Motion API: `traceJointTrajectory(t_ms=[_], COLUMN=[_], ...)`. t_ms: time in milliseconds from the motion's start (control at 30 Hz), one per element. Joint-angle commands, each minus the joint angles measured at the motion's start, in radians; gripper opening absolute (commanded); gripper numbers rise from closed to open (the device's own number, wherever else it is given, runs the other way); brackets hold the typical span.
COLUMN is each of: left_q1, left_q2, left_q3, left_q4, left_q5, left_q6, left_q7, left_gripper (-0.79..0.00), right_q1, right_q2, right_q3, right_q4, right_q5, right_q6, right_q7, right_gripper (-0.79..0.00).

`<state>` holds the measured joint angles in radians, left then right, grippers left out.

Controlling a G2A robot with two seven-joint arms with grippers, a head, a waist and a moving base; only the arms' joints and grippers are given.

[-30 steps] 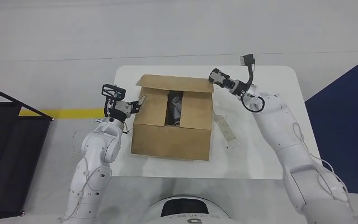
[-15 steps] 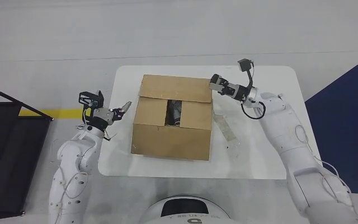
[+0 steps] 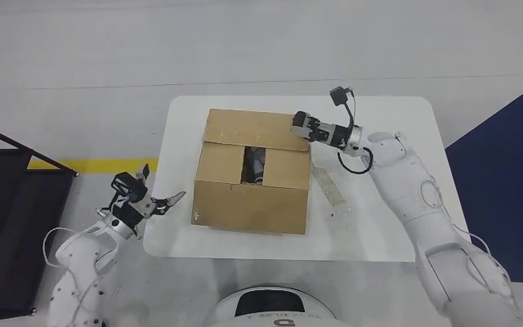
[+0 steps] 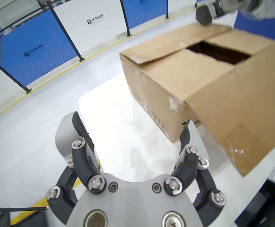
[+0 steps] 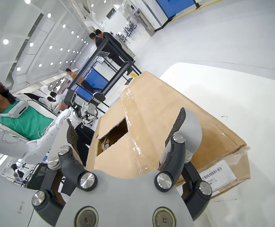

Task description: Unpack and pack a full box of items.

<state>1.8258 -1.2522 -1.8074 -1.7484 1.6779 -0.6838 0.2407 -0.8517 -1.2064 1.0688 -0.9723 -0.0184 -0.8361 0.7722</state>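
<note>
White arms (image 3: 409, 186) are trailing thin cables (image 3: 352, 170); left gripper (image 4: 131, 119) and right gripper (image 5: 125, 116) are showing silver plates, black links, round screws.

This is a large indoor hall of the industrial or robot-testing kind, not a home: the pale glossy floor (image 3: 261, 49) is wide and carries a yellow line (image 3: 98, 165), and blue partition panels (image 4: 36, 49) on black posts (image 4: 64, 30) fence off the work areas. Rows of round lamps (image 5: 49, 15) hang high overhead, black metal frames (image 5: 116, 62) stand farther off, and one white counter (image 3: 245, 247) stands alone on the floor
</note>
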Motion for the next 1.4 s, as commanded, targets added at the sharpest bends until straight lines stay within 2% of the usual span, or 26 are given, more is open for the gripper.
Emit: traceJointTrajectory(t_ms=[0, 67, 400, 500, 733, 833, 1000, 1167, 1267, 1367], left_q1=[0.002, -0.001, -0.035, -0.039, -0.047, -0.058, -0.095, -0.141, -0.172, -0.214], left_q2=[0.002, 0.005, 0.012, 0.017, 0.027, 0.029, 0.025, 0.021, 0.018, 0.014], left_q3=[0.013, 0.028, 0.077, 0.087, 0.045, 0.044, 0.088, 0.133, 0.152, 0.171], left_q4=[0.010, 0.018, 0.021, 0.005, -0.019, -0.045, -0.079, -0.075, -0.061, -0.046], left_q5=[0.040, 0.056, 0.082, 0.066, -0.084, -0.079, -0.112, -0.139, -0.171, -0.175], left_q6=[0.020, 0.005, 0.055, 0.018, -0.075, -0.034, 0.034, 0.111, 0.160, 0.257], left_q7=[0.028, 0.042, 0.024, 0.043, 0.069, 0.019, -0.060, -0.143, -0.192, -0.280], left_gripper=[0.000, 0.000, 0.000, 0.000, 0.000, 0.000, 0.000, 0.000, 0.000, 0.000], right_q1=[0.005, 0.011, 0.015, 0.009, -0.021, -0.044, -0.106, -0.178, -0.214, -0.242], right_q2=[-0.002, -0.004, -0.004, 0.000, 0.012, 0.018, 0.030, 0.050, 0.061, 0.067], right_q3=[-0.009, -0.017, -0.023, -0.011, 0.022, 0.055, 0.143, 0.215, 0.247, 0.263], right_q4=[-0.001, 0.001, 0.025, 0.024, -0.002, -0.022, -0.070, -0.129, -0.158, -0.185], right_q5=[-0.003, -0.009, -0.017, -0.012, -0.001, 0.043, 0.222, 0.335, 0.336, 0.338], right_q6=[0.004, 0.008, 0.013, 0.010, 0.002, -0.025, -0.096, -0.153, -0.156, -0.152], right_q7=[-0.004, -0.005, -0.040, -0.053, -0.079, -0.134, -0.223, -0.207, -0.194, -0.188], right_gripper=[0.000, 0.000, 0.000, 0.000, 0.000, 0.000, 0.000, 0.000, 0.000, 0.000])
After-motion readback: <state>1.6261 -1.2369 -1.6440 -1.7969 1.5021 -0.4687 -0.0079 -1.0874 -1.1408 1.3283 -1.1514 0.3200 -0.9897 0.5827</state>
